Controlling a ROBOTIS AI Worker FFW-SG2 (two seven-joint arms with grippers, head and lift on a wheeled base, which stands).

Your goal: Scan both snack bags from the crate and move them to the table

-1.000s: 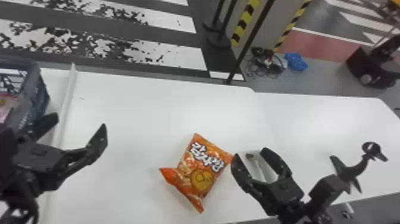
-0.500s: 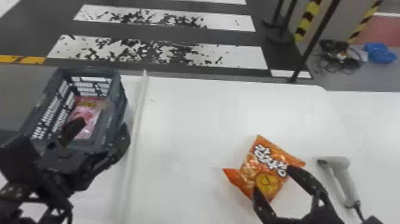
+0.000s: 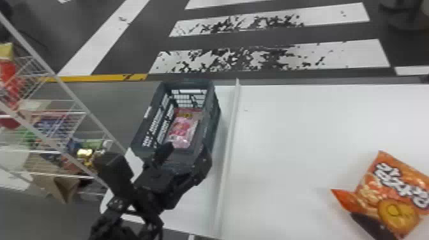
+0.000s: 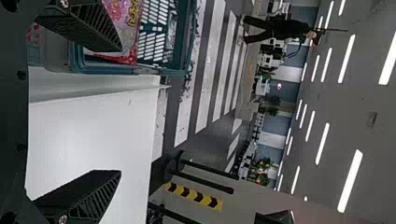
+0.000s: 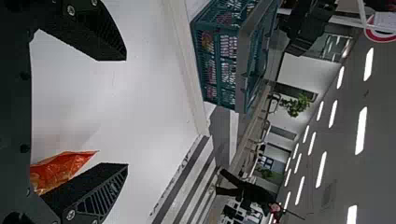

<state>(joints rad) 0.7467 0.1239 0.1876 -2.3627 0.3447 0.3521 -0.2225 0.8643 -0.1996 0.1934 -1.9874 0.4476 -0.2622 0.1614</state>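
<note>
Left gripper (image 3: 188,151): fingers wide, at crate's (image 3: 214,118) near end; pink snack bag (image 3: 183,127) inside, just beyond fingertips. Right gripper (image 3: 368,223): wide, near orange snack bag (image 3: 391,188) on table (image 3: 303,143), contact unclear

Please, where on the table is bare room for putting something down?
Between the white rail and the orange bag, and behind that bag, the table is bare. It is crowded at the crate, with a pink bag inside and the left gripper at its near end.
</note>
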